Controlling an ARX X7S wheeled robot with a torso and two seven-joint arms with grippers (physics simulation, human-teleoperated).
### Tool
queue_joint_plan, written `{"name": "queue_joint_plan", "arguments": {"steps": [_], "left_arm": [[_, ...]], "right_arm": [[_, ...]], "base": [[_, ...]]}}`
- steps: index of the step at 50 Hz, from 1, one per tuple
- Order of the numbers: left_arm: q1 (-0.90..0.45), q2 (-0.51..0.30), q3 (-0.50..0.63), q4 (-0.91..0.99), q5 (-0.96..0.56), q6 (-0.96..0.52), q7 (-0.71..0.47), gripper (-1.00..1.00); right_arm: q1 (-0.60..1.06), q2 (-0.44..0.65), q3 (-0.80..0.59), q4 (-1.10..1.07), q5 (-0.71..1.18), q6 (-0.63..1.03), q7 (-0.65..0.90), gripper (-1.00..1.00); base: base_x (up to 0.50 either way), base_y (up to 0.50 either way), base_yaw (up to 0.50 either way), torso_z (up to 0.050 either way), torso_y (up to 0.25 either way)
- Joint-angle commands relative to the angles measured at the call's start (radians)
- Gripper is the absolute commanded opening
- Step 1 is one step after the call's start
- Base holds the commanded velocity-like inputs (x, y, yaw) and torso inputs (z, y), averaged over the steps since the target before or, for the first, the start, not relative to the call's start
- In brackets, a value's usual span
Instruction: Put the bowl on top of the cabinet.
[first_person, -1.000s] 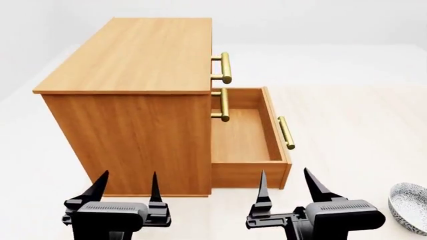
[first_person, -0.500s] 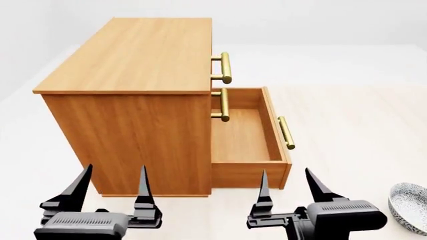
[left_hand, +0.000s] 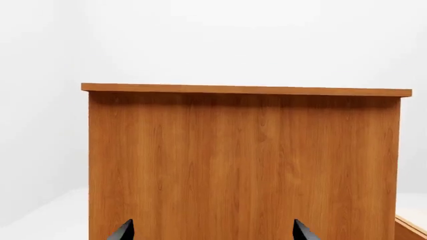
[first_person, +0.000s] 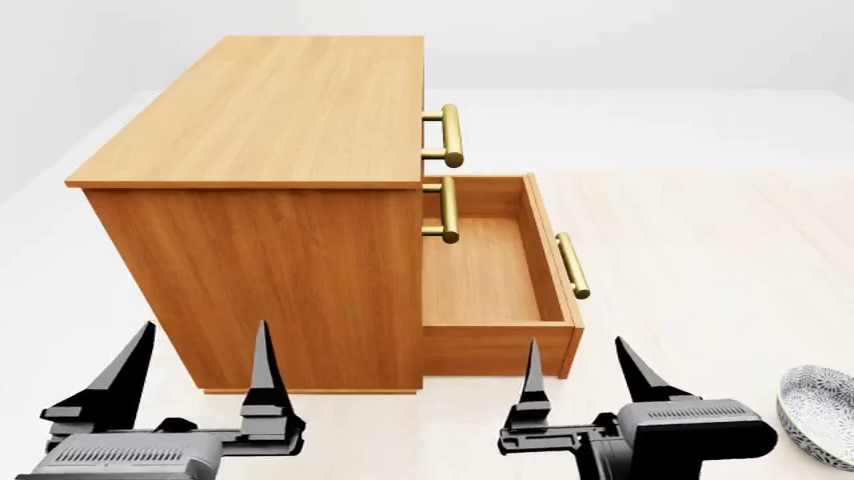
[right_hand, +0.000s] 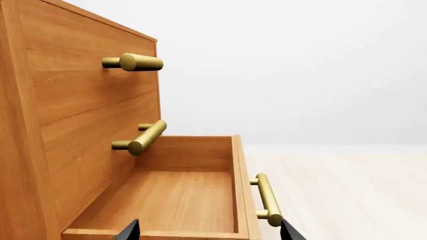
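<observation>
The cabinet (first_person: 267, 190) stood big in the middle, its flat top bare and its bottom drawer (first_person: 494, 270) pulled out. The left gripper (first_person: 187, 385) faced the cabinet's plain side, jaws wide apart and holding nothing. The right gripper (first_person: 587, 385) was spread open and empty too — it pointed at the drawer. The bowl (first_person: 817, 415) sat low at the far right edge, just beside the right gripper, so the right arm was the nearer one — it would likely need to turn right to reach it.

Matte black hands (first_person: 191, 388), tapering pointed fingers (first_person: 638, 371)
</observation>
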Motion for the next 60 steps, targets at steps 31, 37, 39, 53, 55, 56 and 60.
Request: {"name": "queue_joint_plan", "arguments": {"steps": [31, 37, 39, 53, 55, 56, 60], "left_arm": [[0.001, -0.019, -0.001, 0.006, -0.018, 0.01, -0.013, 1.0], [0.003, -0.021, 0.0, 0.007, -0.019, 0.013, -0.014, 1.0], [0.003, -0.021, -0.001, 0.008, -0.02, 0.011, -0.016, 1.0], [0.006, -0.026, 0.003, 0.016, -0.021, 0.012, -0.023, 1.0], [0.01, -0.026, 0.004, 0.016, -0.019, 0.016, -0.023, 1.0], [0.01, -0.027, 0.004, 0.016, -0.02, 0.015, -0.023, 1.0], [0.009, -0.028, 0.004, 0.016, -0.021, 0.014, -0.024, 1.0]], "right_arm": [[0.034, 0.065, 0.078, -0.031, 0.032, 0.118, 0.058, 1.0], [0.046, 0.071, 0.077, -0.034, 0.032, 0.144, 0.065, 1.0], [0.05, 0.075, 0.079, -0.041, 0.035, 0.156, 0.067, 1.0], [0.11, 0.105, 0.123, -0.055, 0.065, 0.268, 0.096, 1.0], [0.122, 0.111, 0.131, -0.047, 0.067, 0.288, 0.101, 1.0], [0.125, 0.112, 0.135, -0.041, 0.072, 0.286, 0.097, 1.0], [0.149, 0.12, 0.163, -0.025, 0.092, 0.312, 0.1, 1.0]], "base": [[0.0, -0.07, 0.0, 0.0, 0.0], [0.0, 0.0, 0.0, 0.0, 0.0], [0.0, 0.0, 0.0, 0.0, 0.0], [0.0, 0.0, 0.0, 0.0, 0.0], [0.0, 0.0, 0.0, 0.0, 0.0], [0.0, 0.0, 0.0, 0.0, 0.0], [0.0, 0.0, 0.0, 0.0, 0.0]]}}
